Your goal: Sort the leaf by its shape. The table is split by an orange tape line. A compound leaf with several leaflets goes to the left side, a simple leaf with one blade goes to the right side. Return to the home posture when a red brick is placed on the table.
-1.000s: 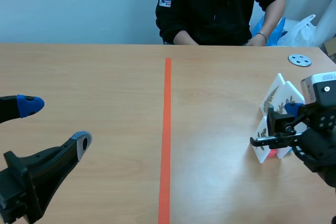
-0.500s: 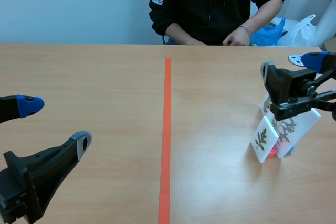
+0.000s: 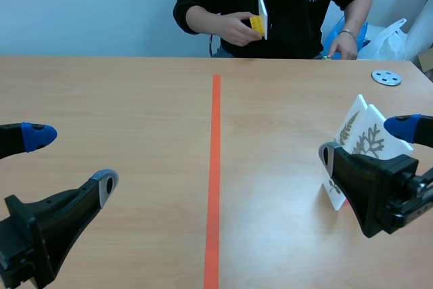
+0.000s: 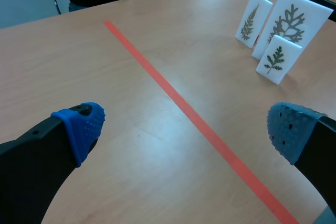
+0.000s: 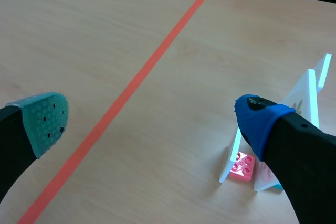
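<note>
Hanging low at the near edge of the counter (image 3: 135,99) with left jaws and right jaws both gaping wide and gripping nothing, so guessing at a pause between sorts. Spotting three white cards parked right of the orange tape line (image 3: 215,167), just ahead of the right jaws: a small card (image 4: 274,59) showing a sprig of several leaflets with a pink brick (image 5: 242,165) at its foot, a big card (image 4: 289,23) with a deeply lobed leaf close behind, and a fern card (image 4: 251,20) just beside that. Further out, watching a person's hand (image 3: 233,30) holding the next card (image 3: 262,11) edge-on with a yellow brick (image 3: 256,25) above the far edge, leaf face hidden, so reckoning on that one needing sorting once set down.
</note>
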Robot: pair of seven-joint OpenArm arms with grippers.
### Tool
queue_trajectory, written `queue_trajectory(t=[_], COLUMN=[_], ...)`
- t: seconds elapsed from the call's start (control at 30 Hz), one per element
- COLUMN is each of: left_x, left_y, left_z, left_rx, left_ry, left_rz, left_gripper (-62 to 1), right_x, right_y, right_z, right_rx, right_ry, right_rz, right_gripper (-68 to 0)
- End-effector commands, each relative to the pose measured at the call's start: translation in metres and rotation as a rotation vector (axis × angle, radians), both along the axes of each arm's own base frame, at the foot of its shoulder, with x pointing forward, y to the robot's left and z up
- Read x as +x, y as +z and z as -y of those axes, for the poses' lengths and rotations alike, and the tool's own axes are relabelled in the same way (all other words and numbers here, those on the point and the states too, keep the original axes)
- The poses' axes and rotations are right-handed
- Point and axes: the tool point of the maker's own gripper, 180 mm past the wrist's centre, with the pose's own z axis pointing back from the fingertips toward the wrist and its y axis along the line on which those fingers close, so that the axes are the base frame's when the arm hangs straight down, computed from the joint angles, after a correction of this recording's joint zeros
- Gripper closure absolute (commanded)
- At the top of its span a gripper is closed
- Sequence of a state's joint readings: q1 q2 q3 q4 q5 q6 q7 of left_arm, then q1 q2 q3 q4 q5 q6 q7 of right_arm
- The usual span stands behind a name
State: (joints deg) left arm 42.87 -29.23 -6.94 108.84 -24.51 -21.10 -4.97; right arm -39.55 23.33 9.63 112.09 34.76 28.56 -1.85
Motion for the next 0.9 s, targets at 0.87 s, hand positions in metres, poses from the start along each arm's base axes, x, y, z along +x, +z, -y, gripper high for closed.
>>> queue_trajectory(t=[0.87], left_x=[0.009], left_y=[0.0], left_z=[0.016], left_rx=[0.005], left_ry=[-0.085], left_rz=[0.007], left_gripper=[-62.3], right_x=[0.006], right_y=[0.018], right_z=[-0.004], right_rx=[0.009], right_ry=[0.009], right_rz=[0.06], right_gripper=[-67.9])
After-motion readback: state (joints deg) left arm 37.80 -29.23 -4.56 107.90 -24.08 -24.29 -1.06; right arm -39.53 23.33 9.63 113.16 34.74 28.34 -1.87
